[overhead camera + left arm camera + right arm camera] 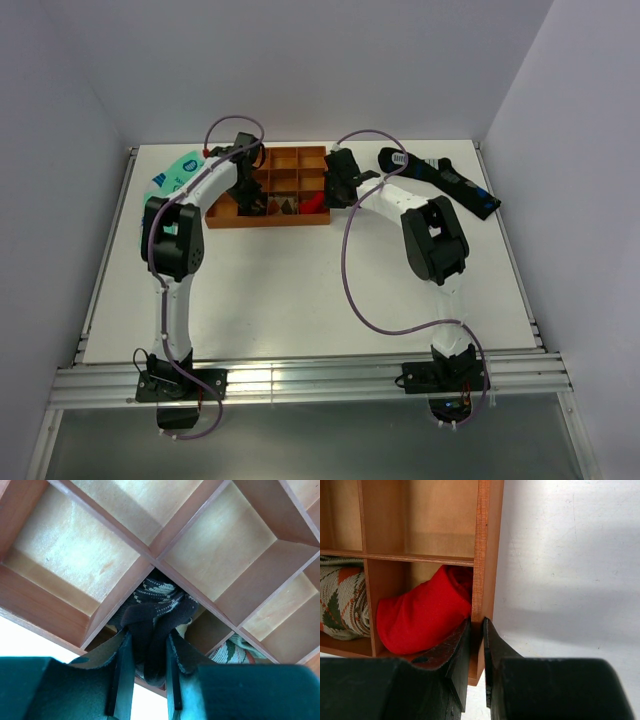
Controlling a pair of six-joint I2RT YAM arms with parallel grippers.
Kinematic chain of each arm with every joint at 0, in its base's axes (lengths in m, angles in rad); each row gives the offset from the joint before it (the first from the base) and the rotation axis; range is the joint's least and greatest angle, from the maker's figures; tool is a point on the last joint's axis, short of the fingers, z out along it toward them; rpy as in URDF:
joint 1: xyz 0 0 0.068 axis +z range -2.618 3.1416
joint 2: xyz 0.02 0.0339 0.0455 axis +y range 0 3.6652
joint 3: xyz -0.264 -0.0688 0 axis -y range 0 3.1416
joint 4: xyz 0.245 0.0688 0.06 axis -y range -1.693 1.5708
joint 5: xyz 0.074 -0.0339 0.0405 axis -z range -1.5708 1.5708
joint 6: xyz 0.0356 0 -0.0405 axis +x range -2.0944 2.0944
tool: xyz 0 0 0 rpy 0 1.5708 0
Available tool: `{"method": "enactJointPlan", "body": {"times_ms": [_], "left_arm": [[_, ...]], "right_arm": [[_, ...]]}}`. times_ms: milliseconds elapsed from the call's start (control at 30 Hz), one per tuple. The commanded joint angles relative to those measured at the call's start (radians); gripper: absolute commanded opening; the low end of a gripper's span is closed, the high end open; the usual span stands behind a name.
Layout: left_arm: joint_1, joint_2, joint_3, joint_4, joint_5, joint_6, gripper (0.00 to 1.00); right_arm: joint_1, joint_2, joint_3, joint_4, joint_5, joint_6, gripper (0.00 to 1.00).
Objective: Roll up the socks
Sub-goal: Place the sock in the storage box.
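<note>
**A:** What kind of space is this?

**B:** A flat white worktop (300, 290) boxed in by plain pale walls (320, 70) at the far edge and on both sides. An aluminium rail (320, 380) runs along the near edge and carries both arm bases. The surface is matte and shows only soft shadows.

**A:** Where are the socks?

**B:** The socks (155, 600) are bunched inside a wooden tray (285, 160) that sits at the middle of the far edge. They are in a compartment of its near row, toward the left end. The argyle body lies deep in the cell, and the dark brown cuff trails out toward the camera.

**A:** And the left fingers?

**B:** The left fingers (147, 650) are clenched on that dark cuff, with the fabric pinched between them.

**A:** The right ones?

**B:** The right fingers (476, 630) straddle the tray's right-hand wall, one inside and one outside, nearly closed against the wood. The inner one touches a red bundle (422, 615) in the near right compartment. A cream, green and orange patterned sock (342, 600) fills the cell to its left.

**A:** Is anything loose on the surface?

**B:** A mint-green sock (175, 172) lies at the far left corner, and a black-navy sock (440, 178) lies toward the far right corner.
</note>
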Motion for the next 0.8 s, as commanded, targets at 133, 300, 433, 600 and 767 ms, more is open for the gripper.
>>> {"method": "enactJointPlan", "body": {"times_ms": [133, 300, 433, 600, 767], "left_arm": [[-0.003, -0.048, -0.117, 0.022, 0.047, -0.053, 0.27], [-0.001, -0.074, -0.219, 0.087, 0.085, -0.096, 0.17], [0.002, -0.087, -0.275, 0.142, 0.120, -0.133, 0.11], [0.010, -0.077, -0.314, 0.161, 0.144, -0.153, 0.01], [0.023, -0.079, -0.352, 0.182, 0.151, -0.162, 0.00]], "right_arm": [[0.006, 0.068, 0.022, 0.017, -0.013, -0.021, 0.00], [0.006, 0.072, 0.023, 0.017, -0.014, -0.022, 0.00], [0.007, 0.074, 0.022, 0.018, -0.017, -0.022, 0.00], [0.007, 0.080, 0.025, 0.017, -0.019, -0.022, 0.00], [0.007, 0.086, 0.027, 0.015, -0.020, -0.022, 0.00]]}}
